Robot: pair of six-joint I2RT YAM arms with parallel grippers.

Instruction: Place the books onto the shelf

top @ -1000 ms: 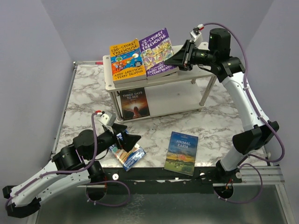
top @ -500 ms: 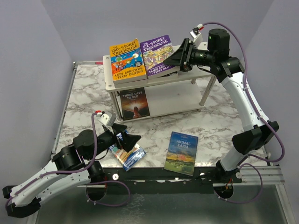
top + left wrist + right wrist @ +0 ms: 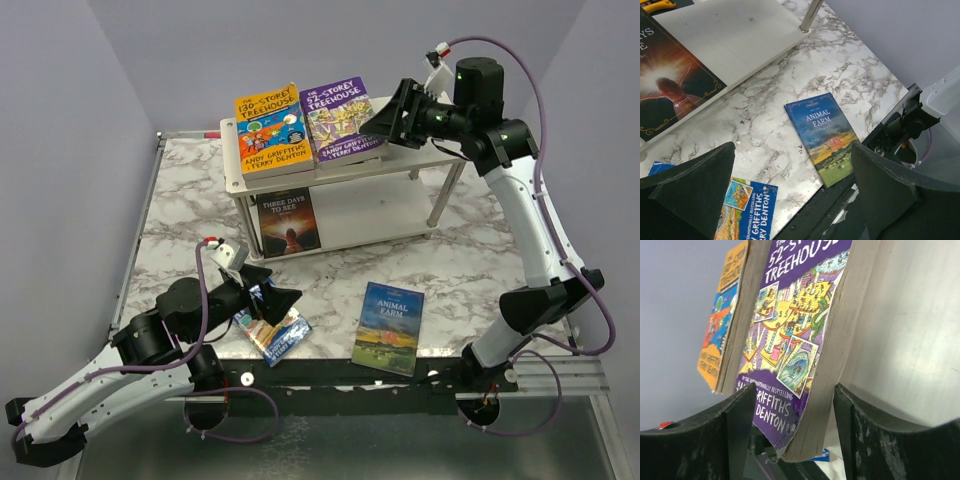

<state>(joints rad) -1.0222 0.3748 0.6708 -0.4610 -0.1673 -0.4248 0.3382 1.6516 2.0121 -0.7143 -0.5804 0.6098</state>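
Marble tabletop (image 3: pixel 450 260), shelf (image 3: pixel 232 160) at back: 2 books yet to lift.
L pincer (image 3: pixel 278 290) spread wide, right over blue Treehouse pbk (image 3: pixel 275 335) at front-left. Animal Farm (image 3: pixel 389 327) lies to its R, long axis approx front-to-back, nearer R arm. R pincer (image 3: pixel 385 120) spread, straddling purple Treehouse (image 3: pixel 340 122) corner, flat on shelf top.

The left gripper (image 3: pixel 278 292) is covering part of the blue Treehouse book (image 3: pixel 285 335); the Three Days to See book (image 3: pixel 670 85) is running off the left wrist view's edge; the orange Treehouse book (image 3: pixel 722 325) is sitting beside the purple Treehouse book (image 3: pixel 790 340).
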